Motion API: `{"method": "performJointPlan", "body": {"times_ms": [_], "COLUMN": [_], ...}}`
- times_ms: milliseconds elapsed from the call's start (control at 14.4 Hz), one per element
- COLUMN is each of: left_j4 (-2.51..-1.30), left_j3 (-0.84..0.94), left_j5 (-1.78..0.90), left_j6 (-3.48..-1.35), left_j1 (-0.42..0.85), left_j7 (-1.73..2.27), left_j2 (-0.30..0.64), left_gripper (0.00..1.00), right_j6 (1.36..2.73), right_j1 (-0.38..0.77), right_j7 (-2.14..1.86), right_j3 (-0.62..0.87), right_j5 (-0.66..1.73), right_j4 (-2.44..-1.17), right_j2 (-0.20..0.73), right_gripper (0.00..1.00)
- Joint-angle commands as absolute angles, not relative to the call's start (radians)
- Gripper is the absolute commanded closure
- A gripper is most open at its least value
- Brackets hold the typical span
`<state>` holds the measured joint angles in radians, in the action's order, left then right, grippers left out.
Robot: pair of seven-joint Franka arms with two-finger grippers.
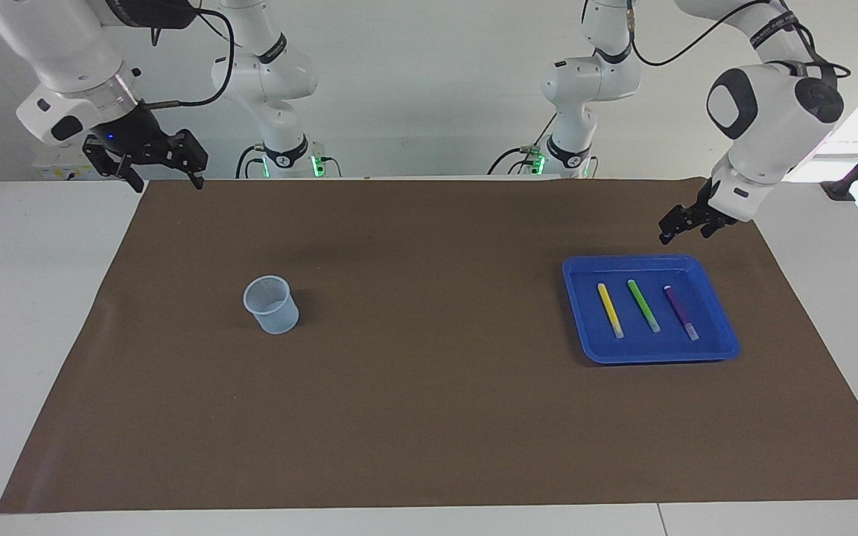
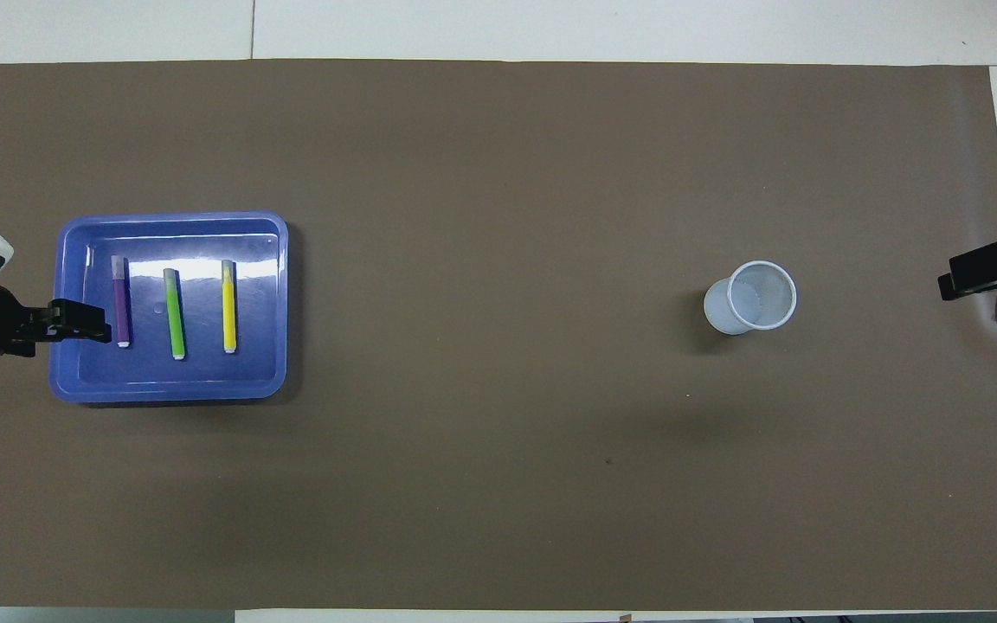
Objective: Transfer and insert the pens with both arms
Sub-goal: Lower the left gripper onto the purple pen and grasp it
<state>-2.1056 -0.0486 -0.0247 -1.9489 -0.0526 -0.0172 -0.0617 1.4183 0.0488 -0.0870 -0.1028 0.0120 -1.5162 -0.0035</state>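
Approaching the blue plastic tray point(image 1: 719, 351) was the step in hand. The right gripper point(image 1: 159, 173) waited with jaws released above the middle of the table's edge at the right arm's end, well apart from the translucent plastic cup point(image 1: 271, 304). The left gripper point(image 1: 686, 224), jaws released and empty, hung above the tray's robot-side rim. Below its jaws lay the yellow pen point(image 1: 610, 310), green pen point(image 1: 643, 305) and purple pen point(image 1: 681, 313), apart and parallel. A good pick would likely centre the jaws across one barrel at mid-length, clear of its neighbour. No brand, label or writing was legible.
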Motion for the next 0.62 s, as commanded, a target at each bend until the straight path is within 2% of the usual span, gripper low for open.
{"method": "performJointPlan", "body": {"times_ms": [0, 277, 554], "left_j4": [-2.117, -2.115, -2.102], "left_j3": [-0.043, -0.043, -0.043], "left_j5": [-0.015, -0.015, -0.003], "left_j6": [-2.092, -2.238, -2.316], "left_j1": [-0.089, -0.08, -0.058], "left_j7": [-0.081, -0.107, -0.127], "left_j2": [0.061, 0.149, 0.225], "left_gripper": [0.0, 0.02, 0.08], "right_j6": [1.442, 1.442, 1.442], "right_j1": [0.049, 0.049, 0.049], "right_j7": [-0.074, -0.074, -0.074], "right_j3": [-0.103, -0.103, -0.103], "right_j5": [0.021, 0.023, 0.023], "right_j4": [-1.543, -1.543, -1.543], "right_j2": [-0.025, -0.025, -0.025], "right_gripper": [0.0, 0.0, 0.0]}}
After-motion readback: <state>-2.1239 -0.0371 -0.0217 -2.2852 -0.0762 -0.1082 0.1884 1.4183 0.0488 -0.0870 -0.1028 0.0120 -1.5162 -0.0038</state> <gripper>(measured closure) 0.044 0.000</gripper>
